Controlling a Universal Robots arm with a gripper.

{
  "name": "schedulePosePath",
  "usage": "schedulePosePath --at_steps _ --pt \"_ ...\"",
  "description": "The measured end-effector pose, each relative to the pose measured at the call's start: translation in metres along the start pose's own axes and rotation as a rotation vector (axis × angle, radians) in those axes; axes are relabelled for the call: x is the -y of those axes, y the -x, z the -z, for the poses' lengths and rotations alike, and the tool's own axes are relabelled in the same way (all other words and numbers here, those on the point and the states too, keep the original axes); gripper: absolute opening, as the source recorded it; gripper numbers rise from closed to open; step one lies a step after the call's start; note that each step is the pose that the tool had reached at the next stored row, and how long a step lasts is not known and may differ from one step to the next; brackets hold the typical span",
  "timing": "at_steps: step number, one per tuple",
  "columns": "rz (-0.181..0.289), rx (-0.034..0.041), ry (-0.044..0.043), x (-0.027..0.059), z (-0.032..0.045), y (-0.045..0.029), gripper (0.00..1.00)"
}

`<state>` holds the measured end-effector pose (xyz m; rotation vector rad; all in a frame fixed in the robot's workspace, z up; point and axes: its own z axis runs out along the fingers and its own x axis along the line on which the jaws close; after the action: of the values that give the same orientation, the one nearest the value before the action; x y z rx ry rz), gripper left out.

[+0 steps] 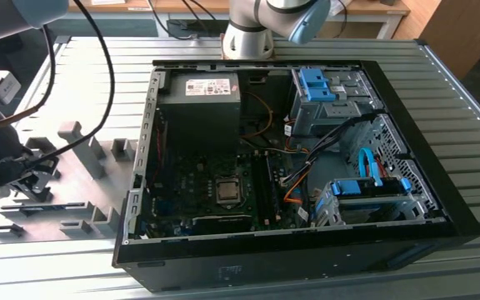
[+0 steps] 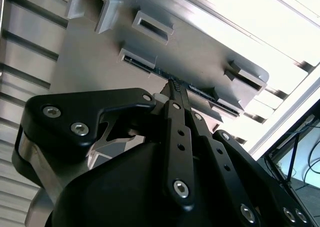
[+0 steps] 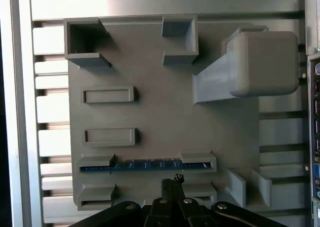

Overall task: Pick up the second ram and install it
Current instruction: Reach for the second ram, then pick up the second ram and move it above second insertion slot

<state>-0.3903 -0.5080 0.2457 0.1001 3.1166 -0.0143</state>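
Ribbed metal tabletop [image 1: 461,112] carrying an open computer case [image 1: 440,187] that holds a motherboard [image 1: 198,187], power supply [image 1: 198,106] and blue drive brackets [image 1: 315,84]. Grey fixture plate [image 1: 82,156] at the exterior view's left of the case. Second ram [image 3: 145,164] seated on edge in a slotted holder [image 3: 95,162] of the plate. Gripper [image 3: 173,179] just beside the ram, jaws drawn together.

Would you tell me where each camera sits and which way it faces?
Exterior view: off the arm, looks down into computer case; its base shows.
First wrist view: on the wrist, faces grey fixture holding the second ram; gripper shows.
Second wrist view: on the wrist, looks along gripper body.
Shared: both wrist views show gripper, fixture.
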Motion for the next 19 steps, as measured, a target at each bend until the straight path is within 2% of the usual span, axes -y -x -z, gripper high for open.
schedulePosePath --at_steps 14,16,19 --pt "0.003 0.0001 0.0001 0.0000 -0.0006 0.0000 0.10" --pt "0.022 0.0004 0.0007 -0.0001 -0.0007 0.0000 0.10" --pt "0.075 0.0007 0.0019 0.0000 -0.0007 0.0000 0.10"
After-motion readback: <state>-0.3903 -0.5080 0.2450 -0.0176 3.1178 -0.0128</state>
